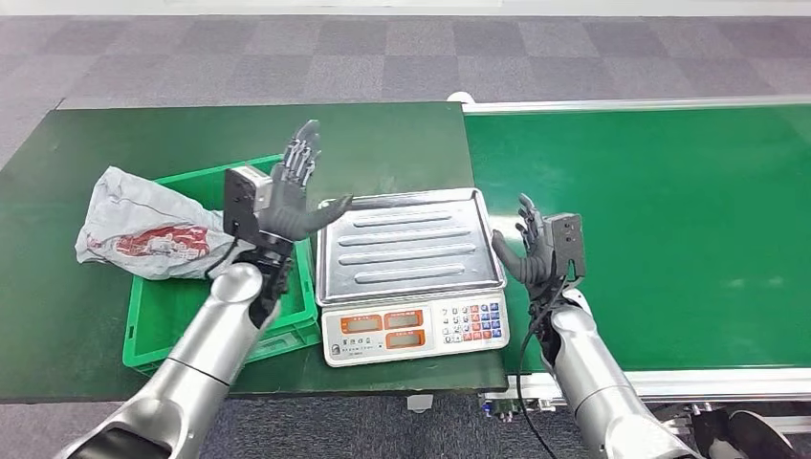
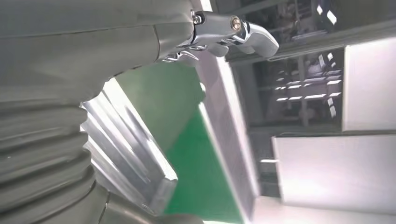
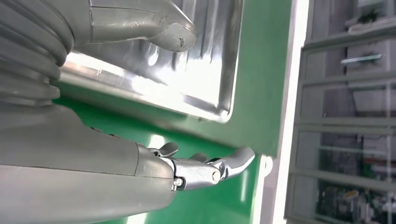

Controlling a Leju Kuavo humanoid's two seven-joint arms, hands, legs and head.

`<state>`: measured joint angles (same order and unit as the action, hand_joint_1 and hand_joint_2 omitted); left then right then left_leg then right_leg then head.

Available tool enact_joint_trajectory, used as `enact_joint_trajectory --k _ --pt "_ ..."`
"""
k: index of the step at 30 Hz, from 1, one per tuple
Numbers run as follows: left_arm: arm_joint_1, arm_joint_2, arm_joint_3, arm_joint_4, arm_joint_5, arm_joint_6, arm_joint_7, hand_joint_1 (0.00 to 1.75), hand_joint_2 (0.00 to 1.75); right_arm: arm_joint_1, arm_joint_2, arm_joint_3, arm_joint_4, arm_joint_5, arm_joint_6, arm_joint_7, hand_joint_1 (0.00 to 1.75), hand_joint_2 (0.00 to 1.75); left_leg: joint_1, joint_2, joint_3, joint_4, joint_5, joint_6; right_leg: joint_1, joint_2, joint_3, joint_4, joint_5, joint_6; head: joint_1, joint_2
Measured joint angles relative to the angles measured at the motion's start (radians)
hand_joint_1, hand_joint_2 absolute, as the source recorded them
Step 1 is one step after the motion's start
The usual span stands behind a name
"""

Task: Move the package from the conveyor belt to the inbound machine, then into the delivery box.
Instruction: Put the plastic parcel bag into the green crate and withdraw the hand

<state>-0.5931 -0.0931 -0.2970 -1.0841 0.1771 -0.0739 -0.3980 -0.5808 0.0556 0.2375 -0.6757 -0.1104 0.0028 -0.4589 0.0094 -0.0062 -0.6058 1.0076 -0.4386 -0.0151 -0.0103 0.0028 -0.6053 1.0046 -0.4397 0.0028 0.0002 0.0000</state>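
Floor: grey carpet tiles (image 1: 287, 57) in a checker pattern run behind the work area.
Table: dark green tabletop (image 1: 383, 143) on the left side of the head view; it carries the crate and the scale.
Conveyor belt: brighter green belt (image 1: 669, 210) with a silver rail along its far edge, just right of the table; its surface is bare where visible.
Inbound machine: electronic weighing scale (image 1: 413, 325) with a ribbed steel pan (image 1: 406, 244), three orange displays and a keypad on its front face. Nothing lies on the pan.
Delivery box: green plastic crate (image 1: 158, 320) just left of the scale, partly hidden by the left forearm.
Package: grey plastic mailer bag (image 1: 143, 225) with a red printed patch, crumpled, lying across the far left corner of the crate and hanging over the rim onto the table.
Left hand: left hand (image 1: 292, 191) is raised above the gap between crate and scale, palm turned toward the scale, fingers spread and pointing up, thumb reaching over the pan's far-left corner. It holds nothing. The left wrist view shows the pan's ribs and green surface beyond the thumb.
Right hand: right hand (image 1: 529, 249) hovers just right of the scale over the belt edge, fingers apart and upright, empty. The right wrist view shows its thumb (image 3: 163, 28) above the pan's edge, not clearly touching.
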Motion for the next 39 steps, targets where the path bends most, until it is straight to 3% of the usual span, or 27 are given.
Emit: enact_joint_trajectory --k 3,6,12,22,39 --pt "0.009 -0.055 -0.010 0.005 -0.027 0.081 -0.030 0.00 1.75 -0.004 0.013 0.030 0.000 -0.002 -0.007 0.000 0.00 1.75 0.000 0.000 0.000 0.000 0.000 0.000 0.000 0.000 0.000 0.000 0.000 0.000 0.000 0.000" --pt "0.045 -0.077 -0.010 -0.003 0.011 0.068 -0.049 0.00 1.75 -0.014 0.018 0.063 0.000 -0.009 -0.013 0.004 0.00 1.75 0.000 0.001 0.000 0.000 -0.001 -0.001 0.001 0.001 0.000 0.000 0.000 0.000 0.000 0.000" --pt "0.095 -0.091 -0.007 0.023 0.036 0.020 -0.084 0.00 1.75 -0.031 0.020 0.116 -0.046 -0.039 -0.009 0.000 0.00 1.75 0.000 0.001 0.000 -0.001 0.000 -0.002 0.002 0.001 -0.001 0.000 -0.001 -0.001 0.000 0.000" --pt "0.076 -0.109 -0.005 0.120 -0.017 0.001 -0.113 0.00 1.75 -0.038 0.047 0.199 -0.097 -0.060 -0.029 0.009 0.00 1.75 0.000 0.001 0.000 -0.001 0.000 -0.002 0.002 0.001 0.000 0.000 -0.001 -0.001 0.000 0.000" --pt "0.051 -0.138 0.025 0.191 -0.084 -0.039 -0.130 0.00 1.75 -0.085 0.087 0.231 -0.059 -0.045 -0.017 0.038 0.00 1.75 0.000 0.001 0.000 -0.001 0.000 -0.002 0.002 0.001 -0.001 0.000 -0.001 -0.001 0.000 0.000"
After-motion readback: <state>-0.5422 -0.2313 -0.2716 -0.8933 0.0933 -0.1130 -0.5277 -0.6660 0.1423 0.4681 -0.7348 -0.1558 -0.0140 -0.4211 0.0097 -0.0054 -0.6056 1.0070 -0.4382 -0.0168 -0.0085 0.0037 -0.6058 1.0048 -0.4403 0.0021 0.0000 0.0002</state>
